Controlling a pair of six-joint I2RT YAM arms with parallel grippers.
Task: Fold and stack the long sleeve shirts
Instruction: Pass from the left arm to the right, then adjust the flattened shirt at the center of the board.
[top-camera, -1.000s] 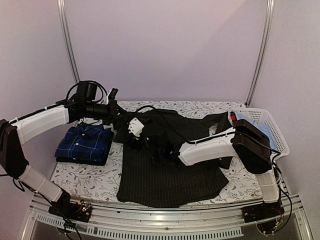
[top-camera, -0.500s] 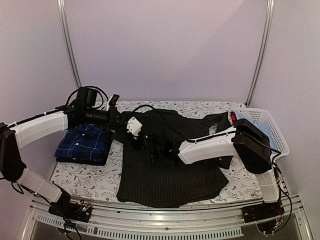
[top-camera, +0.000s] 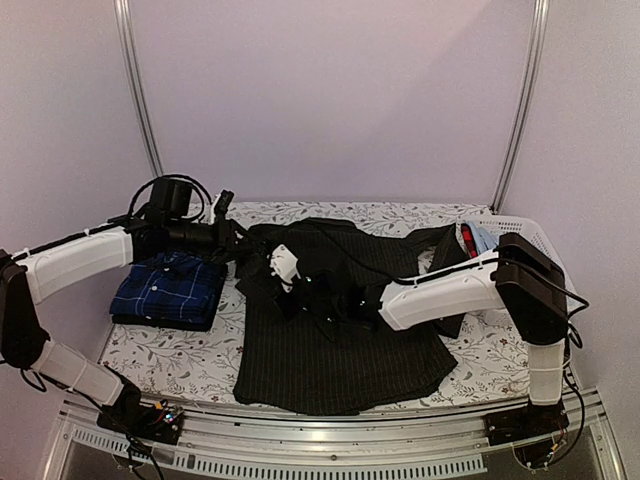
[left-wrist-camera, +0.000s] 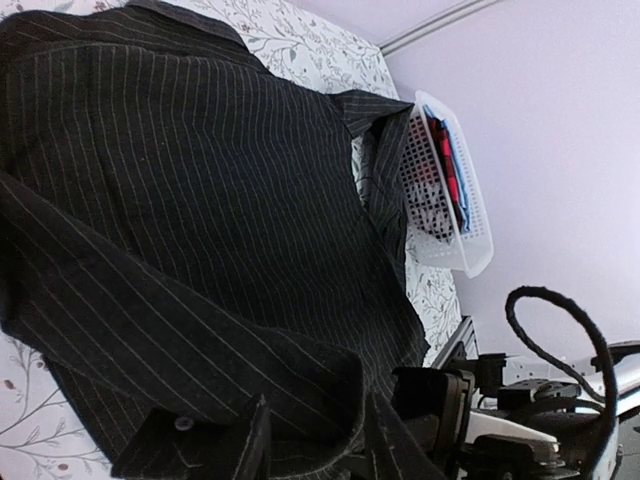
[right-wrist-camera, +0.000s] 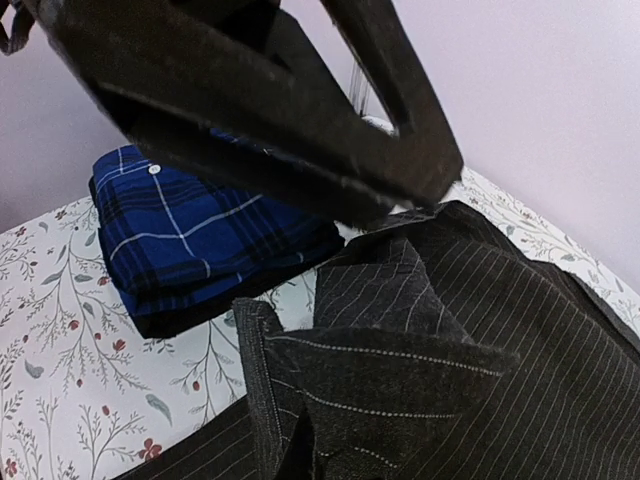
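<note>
Right gripper (right-wrist-camera: 405, 195): jaws fully closed, and by the peak of cloth rising to the tips it looks pinched on a fold of the black pinstriped shirt (top-camera: 340, 340). Left gripper (left-wrist-camera: 318, 445): fingers part-way apart, a buttoned hem lying loose between them; no firm hold on it that I can see. In the overhead view both pincers sit close together at the shirt's 10 o'clock corner, over the bunched shoulder and sleeve. From there the shirt body spreads toward 4 o'clock, lying flat on the flowered table (top-camera: 180, 360). Its long axis runs 12 to 6, collar end at 12, and the other sleeve trails off at 2 o'clock toward the white basket (top-camera: 545, 250). The navy checked shirt (top-camera: 170, 288) lies folded at 9 o'clock of the black one, just beside it. Judgement: the gathered sleeve wants carrying across toward 3 o'clock. The right arm has the grip, and is also nearer that edge.
</note>
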